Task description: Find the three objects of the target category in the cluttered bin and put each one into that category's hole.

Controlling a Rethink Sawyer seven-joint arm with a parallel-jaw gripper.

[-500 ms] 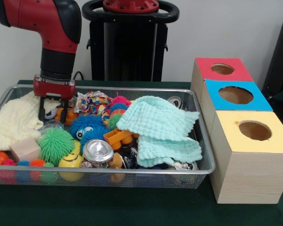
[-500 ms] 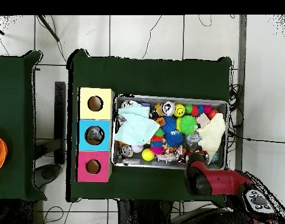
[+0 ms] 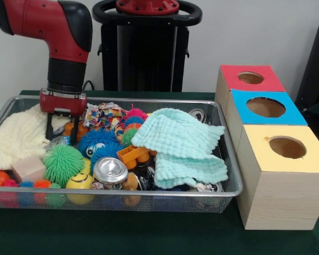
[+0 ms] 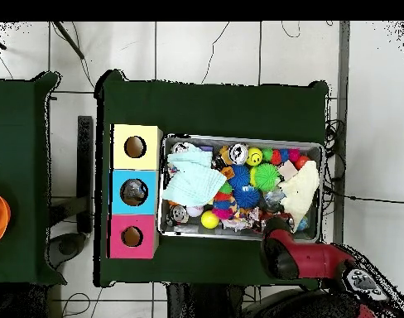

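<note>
The bin (image 3: 223, 133) is a wide silver wire-mesh basket full of toys; it also shows in the overhead view (image 4: 242, 139). One clear wrinkly plastic wad with a blue patch (image 3: 58, 142) lies at the bin's left end beside the yellow cloth, and appears grey in the overhead view (image 4: 274, 199). My gripper (image 3: 60, 135) hangs from the red arm, open, with its two black fingers down on either side of this wad. In the overhead view the arm (image 4: 280, 248) hides the gripper. I cannot make out the other two wads.
A mint cloth (image 3: 181, 143) and a pale yellow cloth (image 3: 16, 138) cover parts of the bin. Spiky balls, a silver can (image 3: 110, 171) and a wooden block (image 3: 27, 169) lie around. Red (image 3: 250, 78), blue (image 3: 266, 107) and yellow (image 3: 287, 147) topped boxes with holes stand right of the bin.
The gripper has come down a little into the bin, so its fingers now reach around the clear wad. The wad has moved too.
</note>
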